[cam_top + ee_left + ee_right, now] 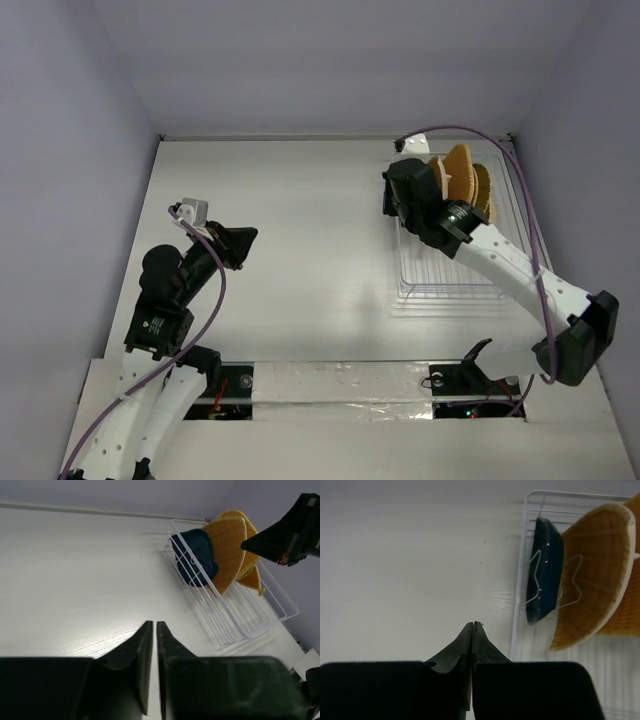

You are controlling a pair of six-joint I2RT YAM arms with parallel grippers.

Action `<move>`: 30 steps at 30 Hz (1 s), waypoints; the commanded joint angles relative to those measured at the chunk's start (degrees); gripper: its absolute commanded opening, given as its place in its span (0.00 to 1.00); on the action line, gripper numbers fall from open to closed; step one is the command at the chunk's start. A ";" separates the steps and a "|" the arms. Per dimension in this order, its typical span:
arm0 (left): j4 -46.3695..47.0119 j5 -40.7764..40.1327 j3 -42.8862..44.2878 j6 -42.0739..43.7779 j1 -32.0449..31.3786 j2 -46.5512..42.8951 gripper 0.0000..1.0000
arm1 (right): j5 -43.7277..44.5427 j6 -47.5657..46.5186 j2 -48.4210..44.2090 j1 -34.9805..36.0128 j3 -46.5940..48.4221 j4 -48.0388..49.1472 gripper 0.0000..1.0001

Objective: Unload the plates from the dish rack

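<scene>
Right gripper: jaws closed tip to tip, holding nothing, poised over the table just outside the left rail of the dish rack, at lower centre of the right wrist view. Left gripper: jaws all but closed, only a thin slit between them, also holding nothing, well apart from the rack at the left of the overhead view. All plates are in the rack, bunched at its far end, upper right of the overhead view, and none is on the table. The step in hand is judged to be the right arm's approach to the first piece, most likely the blue dish, which stands nearest the left rail. It stands on edge between the tines and appears edge-on in the right wrist view, its long axis running top to bottom of the frame. Which way its hollow faces cannot be told. The orange plate beside it leans, its hollow turned towards the frame's right. Recommended: open the jaws before closing in and turn them square across the dish's thin edge. Put one finger on each face, clear of the wires, grip the upper rim, then lift straight along the tines so the leaning neighbour is not dragged.
</scene>
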 commanded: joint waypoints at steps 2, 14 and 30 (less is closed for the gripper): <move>0.25 -2.79 2.52 0.69 0.33 0.45 0.01 | 13.77 -3.57 6.35 -0.84 6.50 -5.07 0.19; 0.87 -0.33 2.34 0.60 0.85 1.51 0.51 | 12.47 -7.80 20.32 -10.16 14.41 -3.84 0.60; 1.22 0.73 2.34 0.52 0.85 1.15 0.51 | 19.23 -9.38 33.86 -13.07 21.27 -6.39 0.53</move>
